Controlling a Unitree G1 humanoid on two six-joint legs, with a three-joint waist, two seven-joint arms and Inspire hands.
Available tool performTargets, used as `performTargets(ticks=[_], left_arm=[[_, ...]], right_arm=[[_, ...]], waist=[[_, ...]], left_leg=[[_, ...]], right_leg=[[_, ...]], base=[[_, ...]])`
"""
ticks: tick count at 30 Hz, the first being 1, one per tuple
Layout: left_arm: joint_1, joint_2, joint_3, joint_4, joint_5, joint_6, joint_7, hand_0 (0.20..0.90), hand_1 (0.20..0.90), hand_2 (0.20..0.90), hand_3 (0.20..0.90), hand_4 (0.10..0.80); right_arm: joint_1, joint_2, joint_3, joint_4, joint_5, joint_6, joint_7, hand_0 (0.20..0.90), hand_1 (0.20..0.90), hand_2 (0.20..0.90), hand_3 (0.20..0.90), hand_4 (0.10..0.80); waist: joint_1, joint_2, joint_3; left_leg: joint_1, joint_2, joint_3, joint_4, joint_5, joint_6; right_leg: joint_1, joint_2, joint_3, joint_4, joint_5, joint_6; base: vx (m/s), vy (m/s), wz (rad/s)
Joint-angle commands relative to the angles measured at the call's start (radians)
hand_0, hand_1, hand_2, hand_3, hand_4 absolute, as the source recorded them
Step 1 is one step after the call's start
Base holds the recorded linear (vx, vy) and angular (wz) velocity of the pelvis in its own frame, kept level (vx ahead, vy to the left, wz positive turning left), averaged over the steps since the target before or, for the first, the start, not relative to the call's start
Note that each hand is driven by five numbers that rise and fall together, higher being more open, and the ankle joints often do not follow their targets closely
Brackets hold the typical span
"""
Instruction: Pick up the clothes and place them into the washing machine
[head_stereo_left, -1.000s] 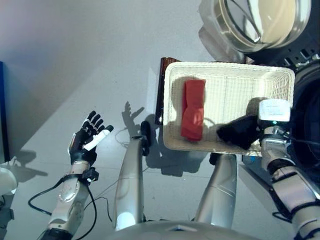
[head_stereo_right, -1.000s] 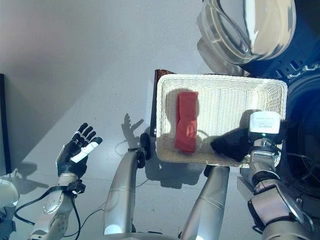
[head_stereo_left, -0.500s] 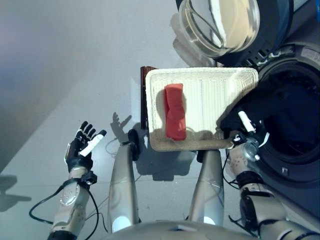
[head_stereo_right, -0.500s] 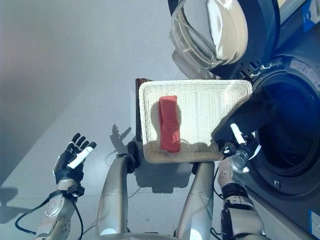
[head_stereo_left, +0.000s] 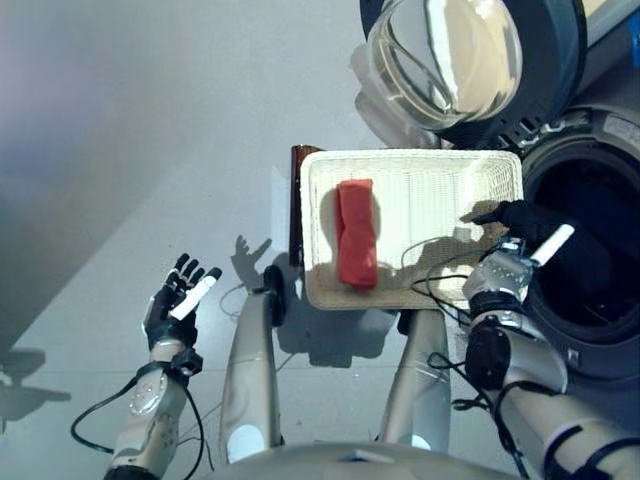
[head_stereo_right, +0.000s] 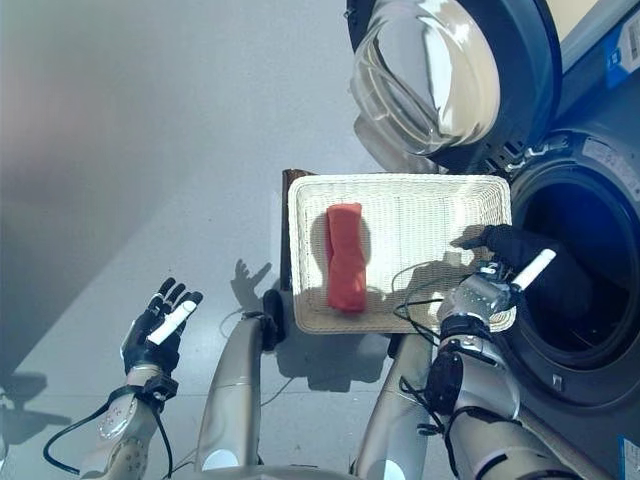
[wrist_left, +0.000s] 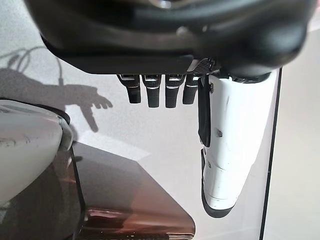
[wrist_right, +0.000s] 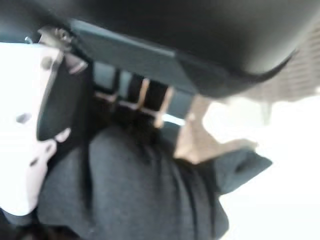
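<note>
Right hand (head_stereo_left: 505, 268) clenched on dark cloth (head_stereo_left: 535, 225) at drum (head_stereo_left: 590, 255) mouth for you to drop; red cloth (head_stereo_left: 357, 246) waits in basket (head_stereo_left: 420, 170); left hand (head_stereo_left: 175, 305) relaxed, empty.

We find no readable text, number or sign anywhere. The washing machine (head_stereo_right: 590, 200) shows a small pale label at its upper right corner in the right eye view, but its print is too small for us to read. Nothing on the basket (head_stereo_left: 410, 295) either.

plain grey floor (head_stereo_left: 150, 120) in bright light, crossed by shadows.
</note>
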Motion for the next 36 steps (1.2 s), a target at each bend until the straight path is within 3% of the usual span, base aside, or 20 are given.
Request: performTargets(ticks=[1, 9, 17, 19, 25, 30, 36], left_arm=[[0.013, 0.051, 0.016, -0.025, 0.003, -0.047, -0.007, 0.9, 0.9, 0.9, 0.9, 0.8], [0.039, 0.075, 0.029, -0.036, 0.002, -0.052, -0.015, 0.9, 0.9, 0.9, 0.9, 0.8], [0.058, 0.086, 0.03, -0.064, -0.003, -0.059, -0.015, 0.9, 0.9, 0.9, 0.9, 0.8], [0.059, 0.089, 0.031, -0.07, -0.001, -0.063, -0.012, 0.9, 0.9, 0.9, 0.9, 0.8], [0.05, 0.085, 0.034, -0.069, -0.008, -0.063, 0.0, 0.9, 0.9, 0.9, 0.9, 0.8], [0.048, 0.085, 0.041, -0.062, -0.011, -0.064, -0.001, 0.9, 0.9, 0.9, 0.9, 0.8], [0.028, 0.093, 0.031, -0.05, -0.011, -0.07, -0.016, 0.9, 0.9, 0.9, 0.9, 0.8]], right_arm=[[0.0, -0.2, -0.01, 0.016, -0.025, -0.108, -0.018, 0.2, 0.2, 0.2, 0.2, 0.3], [0.057, -0.475, -0.102, 0.14, -0.091, -0.109, -0.158, 0.2, 0.2, 0.2, 0.2, 0.3], [0.099, -0.572, -0.12, 0.194, -0.132, -0.089, -0.204, 0.2, 0.2, 0.2, 0.2, 0.3], [0.107, -0.567, -0.114, 0.199, -0.136, -0.085, -0.202, 0.9, 0.9, 0.9, 0.9, 0.8], [0.108, -0.507, -0.092, 0.188, -0.12, -0.092, -0.188, 0.9, 0.9, 0.9, 0.9, 0.8], [0.101, -0.497, -0.07, 0.219, -0.148, -0.057, -0.191, 0.9, 0.9, 0.9, 0.9, 0.8], [0.098, -0.415, 0.01, 0.207, -0.215, 0.007, -0.163, 0.9, 0.9, 0.9, 0.9, 0.8]], waist=[[0.005, 0.058, -0.036], [-0.018, 0.063, -0.056], [-0.03, 0.066, -0.059], [-0.032, 0.065, -0.059], [-0.034, 0.059, -0.063], [-0.027, 0.055, -0.064], [-0.013, 0.04, -0.051]], left_leg=[[0.078, 0.072, -0.084, -0.114, 0.036, -0.124], [0.078, 0.081, -0.082, -0.122, 0.034, -0.127], [0.068, 0.089, -0.076, -0.115, 0.032, -0.129], [0.067, 0.092, -0.076, -0.116, 0.033, -0.128], [0.062, 0.094, -0.074, -0.112, 0.035, -0.128], [0.071, 0.09, -0.075, -0.134, 0.049, -0.129], [0.13, 0.077, -0.07, -0.223, 0.091, -0.131]], right_leg=[[0.036, -0.036, 0.049, -0.043, 0.016, 0.008], [0.028, -0.037, 0.053, -0.038, 0.007, 0.013], [0.018, -0.036, 0.055, -0.042, 0.011, 0.015], [0.014, -0.035, 0.057, -0.04, 0.012, 0.015], [0.013, -0.031, 0.056, -0.041, 0.017, 0.012], [0.04, -0.033, 0.039, -0.068, 0.031, 0.015], [0.138, -0.033, -0.002, -0.169, 0.075, 0.024]], base=[[0.0, 0.0, 0.0], [0.009, -0.002, 0.0], [0.001, 0.001, -0.02], [-0.002, -0.001, -0.02], [-0.002, -0.001, -0.02], [0.0, 0.0, 0.0], [0.006, -0.013, 0.07]])
